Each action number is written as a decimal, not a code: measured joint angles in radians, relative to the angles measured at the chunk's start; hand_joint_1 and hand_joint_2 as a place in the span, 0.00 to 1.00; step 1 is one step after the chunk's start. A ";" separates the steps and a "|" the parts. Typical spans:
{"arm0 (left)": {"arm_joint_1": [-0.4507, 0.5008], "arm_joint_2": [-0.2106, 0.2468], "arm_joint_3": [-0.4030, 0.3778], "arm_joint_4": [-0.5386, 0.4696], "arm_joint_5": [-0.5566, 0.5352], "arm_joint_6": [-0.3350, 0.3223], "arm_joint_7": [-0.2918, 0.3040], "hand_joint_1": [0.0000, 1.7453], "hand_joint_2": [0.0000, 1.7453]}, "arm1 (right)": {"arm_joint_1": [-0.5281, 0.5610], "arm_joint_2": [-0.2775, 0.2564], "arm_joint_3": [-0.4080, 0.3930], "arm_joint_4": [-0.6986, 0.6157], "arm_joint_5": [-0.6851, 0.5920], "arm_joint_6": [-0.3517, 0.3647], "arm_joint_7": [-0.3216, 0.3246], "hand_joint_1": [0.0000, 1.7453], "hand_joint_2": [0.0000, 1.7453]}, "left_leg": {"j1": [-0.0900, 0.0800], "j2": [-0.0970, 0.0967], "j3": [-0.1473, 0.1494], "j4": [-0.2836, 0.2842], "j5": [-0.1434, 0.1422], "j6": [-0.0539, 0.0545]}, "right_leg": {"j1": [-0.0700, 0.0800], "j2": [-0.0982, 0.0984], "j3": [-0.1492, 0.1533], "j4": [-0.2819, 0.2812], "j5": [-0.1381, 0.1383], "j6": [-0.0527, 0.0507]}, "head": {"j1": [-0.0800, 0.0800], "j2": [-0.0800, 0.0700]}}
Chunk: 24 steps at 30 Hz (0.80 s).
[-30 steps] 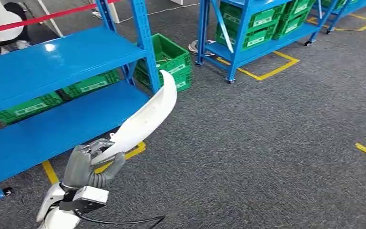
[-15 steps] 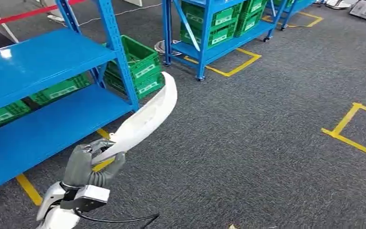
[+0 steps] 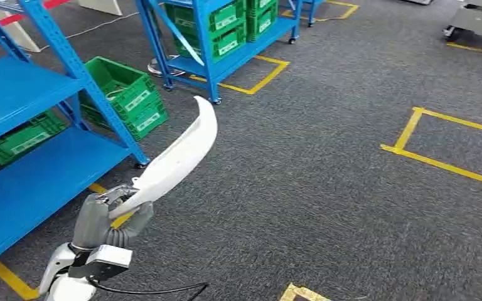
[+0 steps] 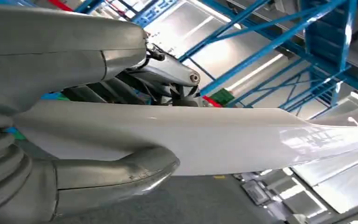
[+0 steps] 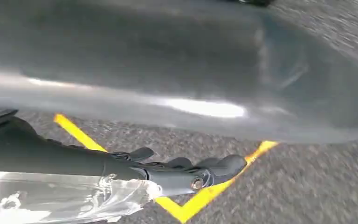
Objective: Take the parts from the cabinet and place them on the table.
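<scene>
We list: grey carpet floor [image 3: 326,188], yellow tape squares [image 3: 445,141], blue steel racks [image 3: 31,125], green crates [image 3: 125,94] beneath them.

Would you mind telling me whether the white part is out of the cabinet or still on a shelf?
Out. The left hand holds the white part by its lower end, tilted up over the grey carpet, clear of the blue shelves.

White part [image 3: 182,157]; blue shelves [image 3: 12,94]; green crates [image 3: 125,94]; grey carpet [image 3: 326,188].
</scene>
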 joint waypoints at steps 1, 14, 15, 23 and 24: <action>0.004 0.000 0.003 0.000 0.002 0.000 -0.006 1.00 1.00 | -0.001 0.000 -0.005 0.000 -0.002 -0.003 -0.008 0.00 0.00 | -0.001 -0.005 -0.034 0.060 -0.014 0.001 | 0.001 0.014 -0.002 0.000 0.001 -0.001 | -0.001 0.000; -0.005 -0.016 0.009 0.000 0.022 -0.060 -0.029 1.00 1.00 | 0.005 0.003 -0.057 -0.004 -0.019 0.049 -0.015 0.00 0.00 | 0.009 -0.040 0.080 -0.225 0.154 0.041 | 0.005 0.041 -0.057 0.061 -0.022 0.047 | 0.012 0.000; -0.008 -0.019 0.005 0.002 0.019 -0.063 -0.029 1.00 1.00 | 0.003 0.003 -0.065 -0.004 -0.023 0.054 -0.015 0.00 0.00 | 0.007 -0.025 0.080 -0.225 0.154 0.044 | 0.003 0.015 -0.092 0.135 -0.063 0.053 | 0.014 0.000; -0.107 -0.053 -0.106 0.079 -0.019 -0.047 0.011 1.00 1.00 | -0.002 -0.006 -0.143 -0.017 -0.053 0.069 -0.008 0.00 0.00 | -0.003 0.068 0.091 -0.224 0.141 0.029 | 0.003 -0.088 0.001 0.015 -0.016 0.062 | 0.015 0.000; -0.115 -0.055 -0.113 0.084 -0.019 -0.046 0.012 1.00 1.00 | -0.004 -0.006 -0.146 -0.019 -0.053 0.070 -0.009 0.00 0.00 | -0.004 0.077 0.093 -0.223 0.140 0.023 | 0.000 -0.072 0.001 0.010 -0.006 0.047 | 0.011 0.000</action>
